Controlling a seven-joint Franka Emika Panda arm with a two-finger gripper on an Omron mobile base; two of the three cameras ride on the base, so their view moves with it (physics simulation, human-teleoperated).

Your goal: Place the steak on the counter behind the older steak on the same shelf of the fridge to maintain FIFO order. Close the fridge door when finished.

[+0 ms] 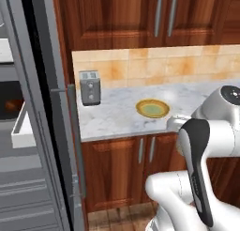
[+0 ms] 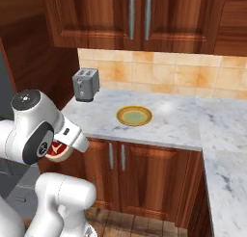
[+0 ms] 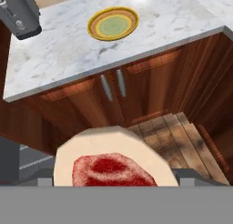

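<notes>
Fridge [image 1: 42, 131] door open at left, dim reddish older steak [image 1: 13, 104] on a shelf inside. Bench [image 1: 122, 112] carries toaster [image 1: 89, 87] and yellow plate [image 1: 152, 108]. Transport step: tool [image 2: 60, 151] clamped on steak [image 3: 113, 170], off the bench, above the floor. Next: swing left into fridge, clear the older steak, set down behind it.

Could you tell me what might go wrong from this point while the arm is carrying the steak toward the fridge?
1. The steak is held in the gripper over the wooden floor, off the counter; if the grip slips, it likely drops there.
2. The open fridge door stands between the arm and the shelves, so a wide swing could clip its edge.
3. The older steak sits near the shelf front, so reaching behind it could knock it.
</notes>
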